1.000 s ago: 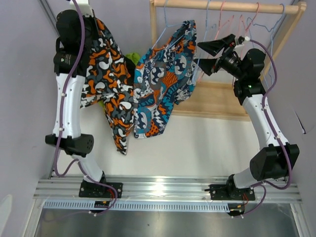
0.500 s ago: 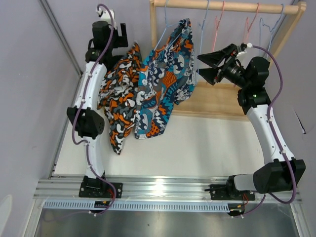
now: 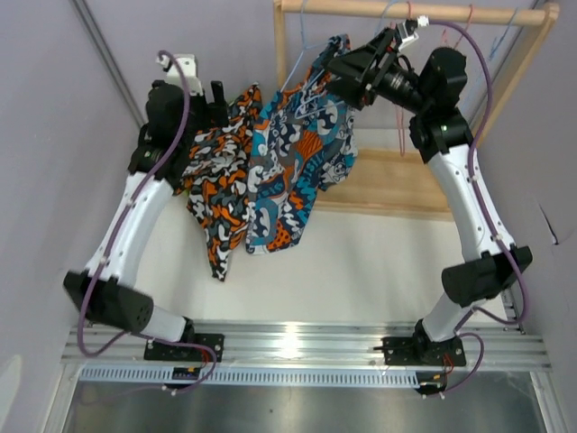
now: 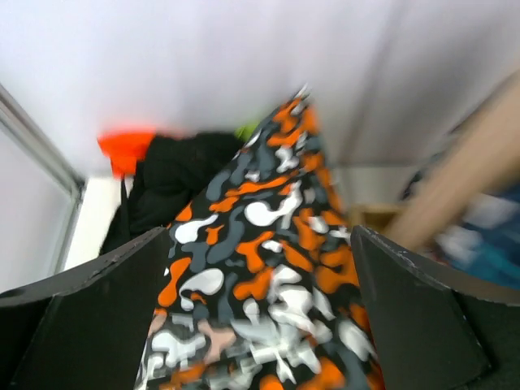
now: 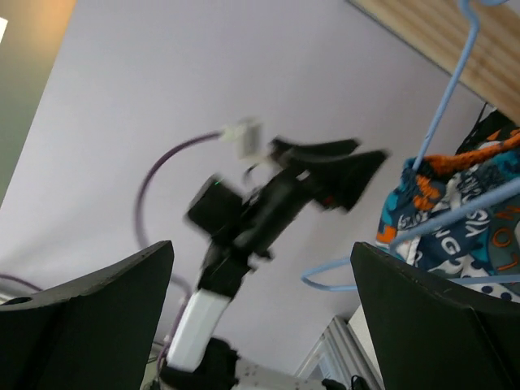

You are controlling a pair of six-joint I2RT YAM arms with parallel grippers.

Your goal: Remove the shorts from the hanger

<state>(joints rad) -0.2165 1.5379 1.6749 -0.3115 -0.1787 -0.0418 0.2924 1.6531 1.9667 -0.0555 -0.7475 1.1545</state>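
Observation:
The blue-and-orange blotch shorts [image 3: 302, 149] hang on a light blue hanger [image 5: 455, 114] from the wooden rail [image 3: 469, 13]. My right gripper [image 3: 344, 65] is open right beside their top edge, holding nothing. In the right wrist view those shorts [image 5: 459, 211] sit off to the right of the open right gripper [image 5: 262, 248]. The orange, black and white blotch shorts [image 3: 216, 194] lie loose and draped at the left. My left gripper [image 3: 215, 106] is open above them. In the left wrist view these shorts [image 4: 268, 268] fill the gap of the left gripper [image 4: 260, 236], ungripped.
Black shorts [image 4: 175, 183], orange-red shorts [image 4: 126, 150] and a bit of lime green shorts [image 4: 248, 130] are heaped against the back wall. Empty red hangers [image 3: 407, 23] hang on the rail. The rack's wooden base [image 3: 397, 180] and left post [image 3: 280, 45] stand at the back.
The left gripper opened and let the orange-and-black shorts fall, and the left arm swung down. The right gripper moved up and left to the top of the blue shorts.

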